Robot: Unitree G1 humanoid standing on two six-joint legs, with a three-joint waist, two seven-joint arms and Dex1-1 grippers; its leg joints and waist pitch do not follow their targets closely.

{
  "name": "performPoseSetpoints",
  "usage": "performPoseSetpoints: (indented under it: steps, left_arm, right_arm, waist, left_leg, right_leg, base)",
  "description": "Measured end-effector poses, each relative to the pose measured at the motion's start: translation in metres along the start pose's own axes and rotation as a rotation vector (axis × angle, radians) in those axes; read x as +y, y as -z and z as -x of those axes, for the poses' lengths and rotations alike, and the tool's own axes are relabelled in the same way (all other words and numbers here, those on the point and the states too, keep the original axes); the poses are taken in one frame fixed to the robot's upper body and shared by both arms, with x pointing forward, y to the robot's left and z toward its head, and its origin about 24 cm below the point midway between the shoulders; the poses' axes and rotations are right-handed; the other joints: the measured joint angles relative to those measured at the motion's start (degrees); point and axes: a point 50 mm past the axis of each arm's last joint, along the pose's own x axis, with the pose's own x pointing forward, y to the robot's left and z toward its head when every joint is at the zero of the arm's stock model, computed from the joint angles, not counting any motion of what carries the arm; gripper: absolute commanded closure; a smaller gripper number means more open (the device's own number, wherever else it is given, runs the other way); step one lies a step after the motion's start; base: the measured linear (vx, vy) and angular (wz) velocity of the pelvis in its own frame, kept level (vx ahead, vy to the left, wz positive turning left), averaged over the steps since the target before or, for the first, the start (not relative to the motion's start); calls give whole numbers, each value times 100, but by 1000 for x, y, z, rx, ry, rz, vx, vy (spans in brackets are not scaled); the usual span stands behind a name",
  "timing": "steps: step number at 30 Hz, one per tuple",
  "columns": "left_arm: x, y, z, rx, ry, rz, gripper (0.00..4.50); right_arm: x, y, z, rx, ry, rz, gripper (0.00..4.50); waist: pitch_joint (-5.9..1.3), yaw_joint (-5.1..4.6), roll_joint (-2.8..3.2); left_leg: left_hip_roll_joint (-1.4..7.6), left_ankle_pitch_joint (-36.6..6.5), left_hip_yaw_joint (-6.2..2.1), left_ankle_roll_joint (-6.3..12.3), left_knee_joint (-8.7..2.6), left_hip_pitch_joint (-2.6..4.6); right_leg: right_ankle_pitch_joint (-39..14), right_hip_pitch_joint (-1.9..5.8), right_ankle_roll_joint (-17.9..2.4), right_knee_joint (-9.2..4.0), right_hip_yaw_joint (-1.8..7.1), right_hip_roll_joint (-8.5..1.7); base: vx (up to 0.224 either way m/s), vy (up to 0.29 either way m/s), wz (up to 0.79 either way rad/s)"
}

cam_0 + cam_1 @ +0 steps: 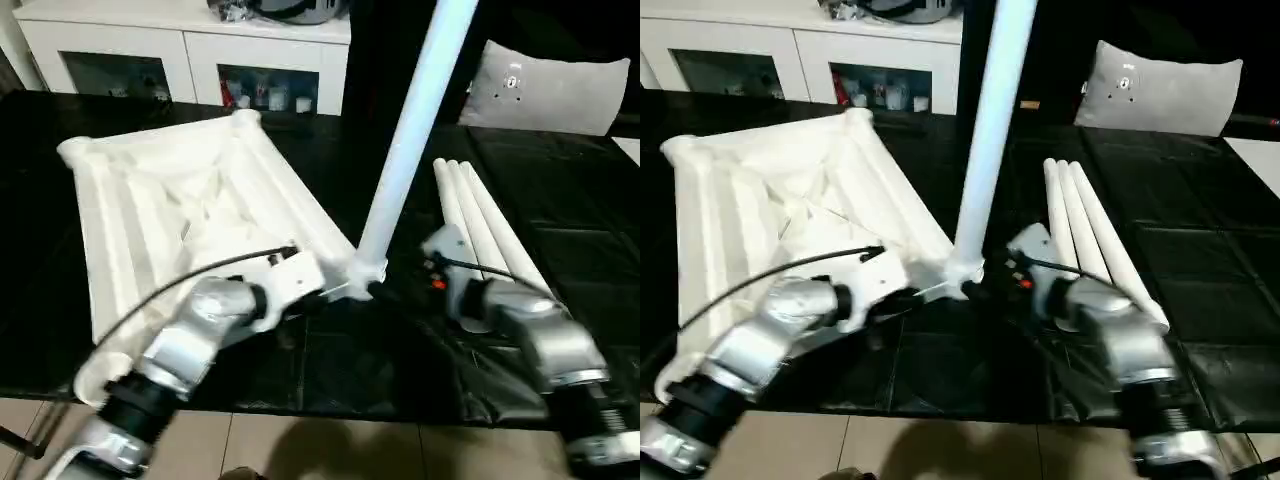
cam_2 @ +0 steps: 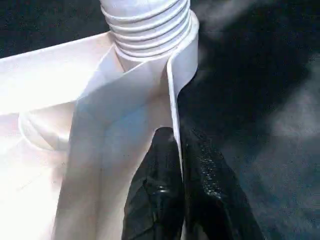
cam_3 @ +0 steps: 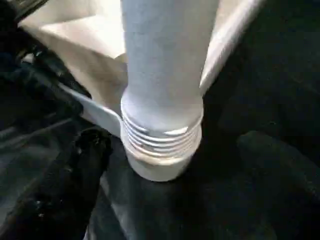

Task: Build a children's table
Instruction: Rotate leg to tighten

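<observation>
The white children's table top (image 1: 180, 200) lies upside down, ribs up, on a black surface. One white leg (image 1: 410, 130) stands upright with its threaded end (image 3: 160, 145) at the top's near right corner socket. Three more legs (image 1: 480, 220) lie side by side to the right. My left gripper (image 2: 177, 137) is shut on the thin rim (image 2: 172, 90) of the top, just beside that socket. My right gripper (image 3: 170, 145) is open around the base of the upright leg, and its one clearly visible finger (image 3: 80, 165) stands apart from the thread.
White glass-door cabinets (image 1: 180, 60) line the back. A pale pillow (image 1: 555, 85) sits at the back right. The black surface's front edge (image 1: 350, 405) runs close under my forearms, with beige floor below it.
</observation>
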Motion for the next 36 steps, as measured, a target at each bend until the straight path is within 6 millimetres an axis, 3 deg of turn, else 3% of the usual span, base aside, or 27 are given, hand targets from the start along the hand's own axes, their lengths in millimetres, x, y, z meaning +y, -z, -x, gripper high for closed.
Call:
performPoseSetpoints:
  steps: [6,7,10,11,18,22,30,34,36]
  left_arm:
    - [-1,2,8,7,138,-53,450]
    - [-2,2,9,6,150,-57,450]
    - [-1,1,10,1,170,-64,450]
    - [-1,2,10,0,173,-64,450]
    - [-2,3,9,-8,188,-70,450]
    - [-2,3,9,-12,189,-73,450]
    - [-3,3,8,-36,191,-29,450]
    - [-2,5,6,-19,131,88,450]
    - [-1,3,-2,-14,38,184,450]
  right_arm:
    - [5,-7,-5,-7,-122,66,5]
    - [5,-8,-5,-9,-132,66,32]
    - [8,-8,-6,-10,-175,62,46]
    - [9,-7,-7,-7,-186,60,75]
    - [14,0,-14,1,-221,25,127]
    - [12,1,-14,-1,-217,12,165]
    - [17,4,-16,-34,-211,-64,186]
    - [20,5,-26,-42,-122,-141,187]
    - [18,6,-35,-46,3,-189,188]
  waist:
    - [1,79,1]
    - [1,90,1]
    - [1,93,1]
    - [0,91,0]
    - [0,91,0]
    - [0,95,-1]
    - [0,97,0]
    - [-1,44,-2]
    - [-1,-32,-1]
  left_leg:
    - [0,-2,0,3,26,0]
    - [0,-3,0,5,30,0]
    - [0,-5,0,9,37,0]
    - [0,-5,0,9,38,0]
    - [1,-5,0,9,39,1]
    - [1,-5,0,9,39,2]
    - [1,-5,0,8,40,7]
    - [2,-4,1,7,39,52]
    - [1,-4,1,5,37,78]
  right_leg:
    - [2,8,-3,8,1,-2]
    - [2,11,-3,8,2,-2]
    - [3,16,-5,8,2,-4]
    - [4,16,-6,9,2,-4]
    - [4,14,-6,17,1,-4]
    - [4,15,-7,17,1,-4]
    - [4,18,-7,20,1,-4]
    - [5,48,-9,28,5,-4]
    - [11,68,-20,26,7,-4]
  base:
    - [0,0,0]
    - [0,0,0]
    - [0,0,0]
    - [0,0,0]
    - [0,0,0]
    - [0,0,0]
    - [0,0,0]
    - [0,0,0]
    - [0,0,0]
